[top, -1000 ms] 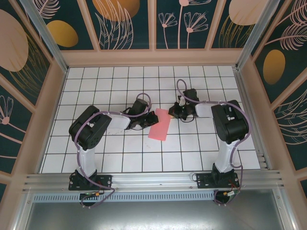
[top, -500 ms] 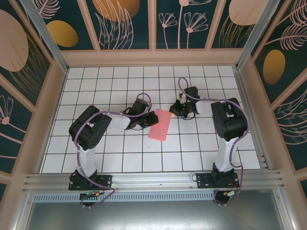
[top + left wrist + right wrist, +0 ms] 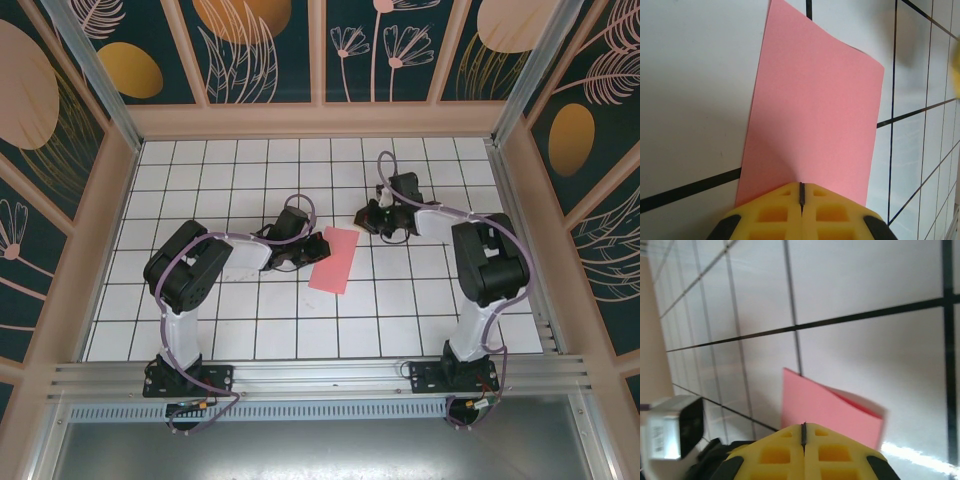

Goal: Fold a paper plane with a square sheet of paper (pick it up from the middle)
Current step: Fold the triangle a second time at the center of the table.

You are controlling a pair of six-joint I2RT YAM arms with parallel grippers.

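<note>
Lying flat on the gridded table (image 3: 250,330), a folded salmon-pink sheet of paper (image 3: 335,262), left gripper (image 3: 318,247) clenched, its tips over the sheet's left edge, any pinch on it unclear, right gripper (image 3: 364,221) clenched, just past the sheet's far right corner, apart from it

A robot lab's test booth.
I worked on a gridded white table (image 3: 300,335), boxed in by an aluminium frame (image 3: 320,378) and leaf-printed panels (image 3: 265,50).
</note>
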